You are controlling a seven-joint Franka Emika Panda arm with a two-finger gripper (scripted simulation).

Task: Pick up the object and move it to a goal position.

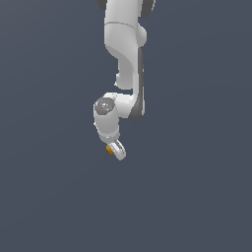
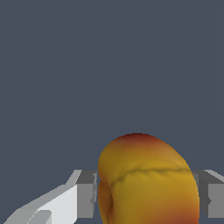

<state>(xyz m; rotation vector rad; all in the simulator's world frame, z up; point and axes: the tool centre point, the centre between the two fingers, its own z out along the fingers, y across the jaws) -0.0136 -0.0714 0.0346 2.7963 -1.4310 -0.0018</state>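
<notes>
White and smooth, the pincer [image 1: 114,149] hangs at the low end of the robot arm [image 1: 125,69], its two fingers closed against the sides of the object [image 1: 109,150], a small round fruit-like ball. In the exterior view the ball shows only as a tiny orange spot tucked against the pincer's tip, on the exterior view's left side of the finger that faces the camera.

From the wrist view the object [image 2: 146,181] looks large and plump, a rounded, slightly lumpy form with a glossy skin. Its colour is mottled orange-yellow, deepening to dark red at the crown, and a thin crease runs across its face like a seam in fruit skin. Flat grey pads [image 2: 86,194] sit on either side of the ball, touching it, one backed by an angular white finger housing.

Above the pincer, the arm is built of thick rounded white segments with dark grey bands at the joints, and a circular grey cap marks the wrist joint nearest the pincer.

Behind everything lies a plain, even slate-blue background with no visible texture; whether the ball rests on a surface beneath the pincer cannot be told.
</notes>
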